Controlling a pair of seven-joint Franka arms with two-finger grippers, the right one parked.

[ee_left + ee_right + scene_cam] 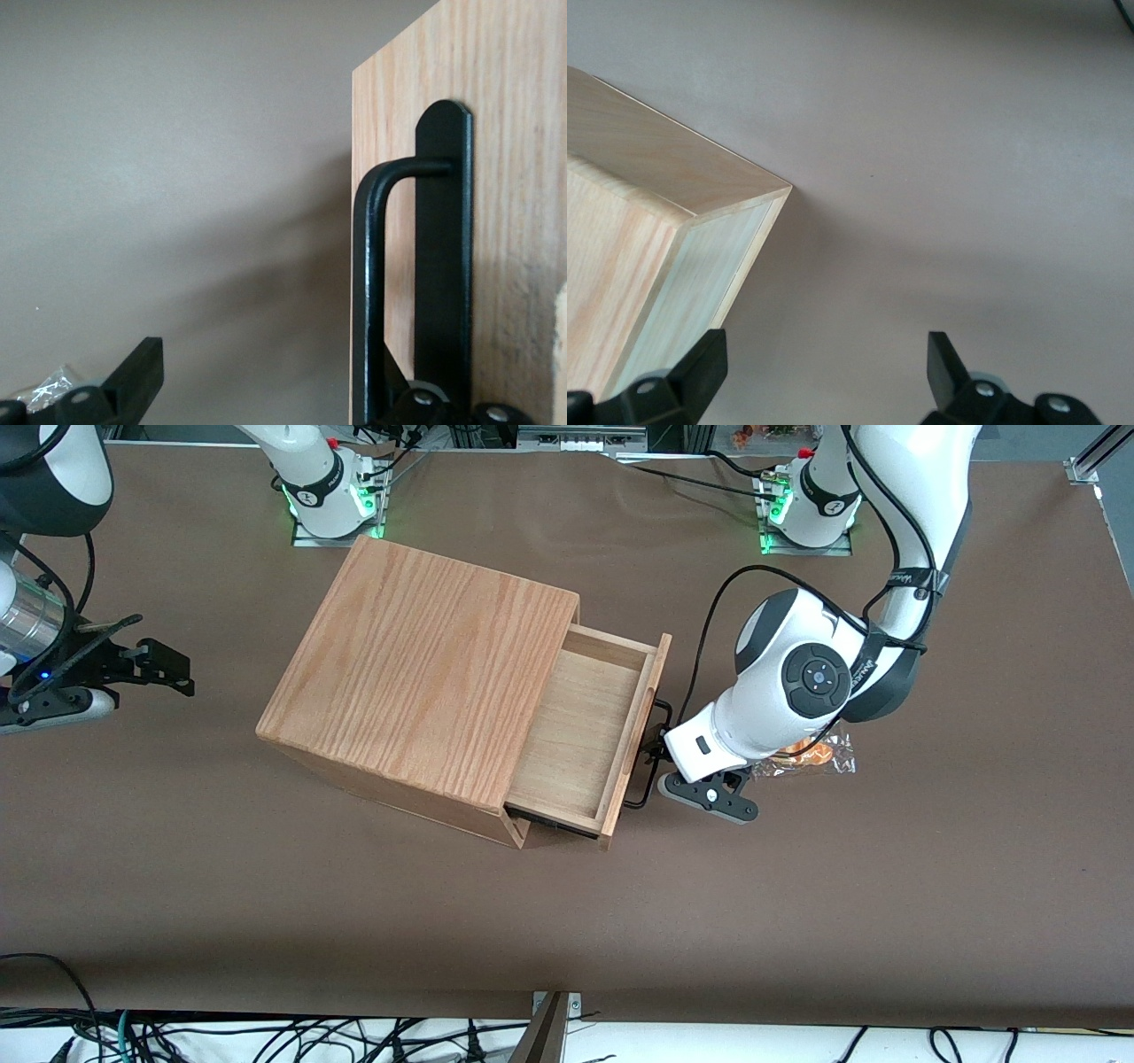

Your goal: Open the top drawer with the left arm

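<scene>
The top drawer (576,731) stands pulled partway out of the oak-grain box (416,682), and its pale plywood inside shows. Its thin black wire handle (640,802) runs along the drawer front (523,177). The white left arm (797,682) reaches down in front of the drawer, with its gripper (654,755) at the handle. Close up, the gripper (283,381) is open. The handle bar (368,266) lies between the fingers, close to the one by the drawer front. The other finger (133,381) stands well apart from it over the table.
A crinkly clear packet with orange contents (811,757) lies on the brown table under the left arm, in front of the drawer. The arm bases (811,509) stand at the table edge farthest from the front camera. A corner of the box (656,177) shows in the right wrist view.
</scene>
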